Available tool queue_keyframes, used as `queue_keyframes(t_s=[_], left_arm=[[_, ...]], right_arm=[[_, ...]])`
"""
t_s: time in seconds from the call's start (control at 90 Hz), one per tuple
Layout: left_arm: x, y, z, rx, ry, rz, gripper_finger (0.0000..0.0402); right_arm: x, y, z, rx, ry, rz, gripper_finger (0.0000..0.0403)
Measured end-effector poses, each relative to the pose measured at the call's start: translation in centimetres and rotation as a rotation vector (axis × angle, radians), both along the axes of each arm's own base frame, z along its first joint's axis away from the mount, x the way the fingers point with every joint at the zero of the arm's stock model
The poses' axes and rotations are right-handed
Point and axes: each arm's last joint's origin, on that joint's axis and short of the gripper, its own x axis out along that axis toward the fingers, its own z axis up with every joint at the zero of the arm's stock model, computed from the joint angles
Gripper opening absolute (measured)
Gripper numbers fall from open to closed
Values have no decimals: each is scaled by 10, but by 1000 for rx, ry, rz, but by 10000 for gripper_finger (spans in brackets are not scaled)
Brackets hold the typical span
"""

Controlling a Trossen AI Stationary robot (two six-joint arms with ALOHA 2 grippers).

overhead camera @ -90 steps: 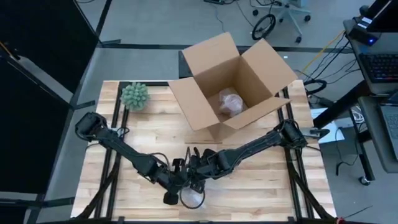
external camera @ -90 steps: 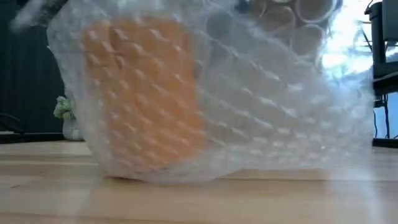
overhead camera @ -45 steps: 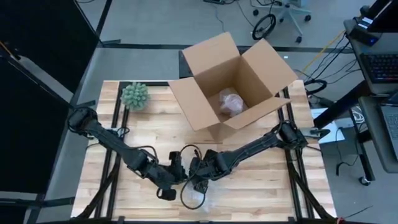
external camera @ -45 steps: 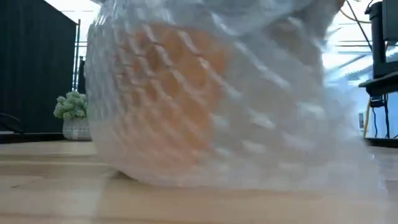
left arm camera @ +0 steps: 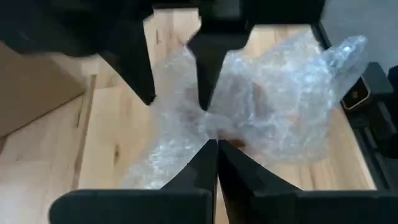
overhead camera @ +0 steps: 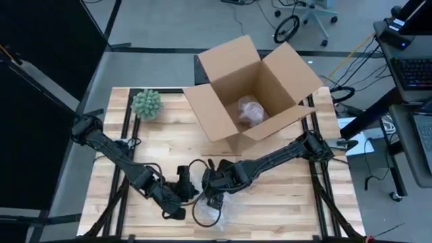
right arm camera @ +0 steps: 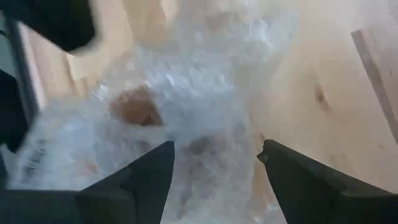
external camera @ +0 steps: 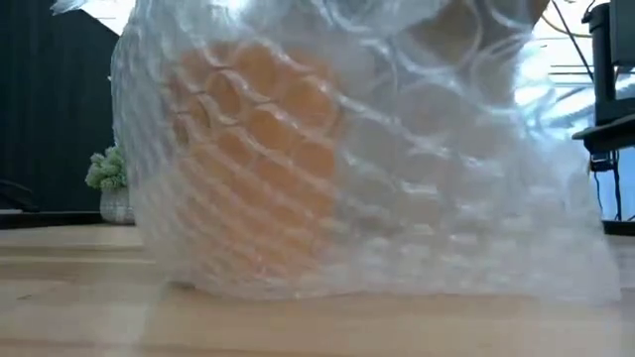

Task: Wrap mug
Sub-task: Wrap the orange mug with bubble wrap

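Mostly hidden, orange mug (external camera: 258,169) blurred inside bubble wrap (external camera: 417,178); left end effector (left arm camera: 216,147) closed, right end effector (right arm camera: 214,152) spread.

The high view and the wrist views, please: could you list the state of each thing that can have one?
Mug: orange, covered in bubble wrap, on the table.
Bubble wrap: loosely bunched around the mug.
Cardboard box: flaps open, a wrapped item inside.
Left claw: shut, at the wrap.
Right claw: open, over the wrap.
Potted plant: upright, far left corner.
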Motion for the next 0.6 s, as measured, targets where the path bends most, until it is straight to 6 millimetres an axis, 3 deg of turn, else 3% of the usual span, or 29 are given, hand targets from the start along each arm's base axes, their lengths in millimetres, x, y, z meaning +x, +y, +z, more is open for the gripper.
queue_keyframes(t_s=[0.189,0.322,0.6], left_arm=[[0,0,-1,3,-3,4,0],[0,0,-1,5,-1,5,0],[0,0,-1,5,2,5,0]], right_arm=[[-8,-3,26,-23,73,41,231],[-2,-10,36,-122,-30,-15,231],[12,-28,-4,-154,46,-24,231]])
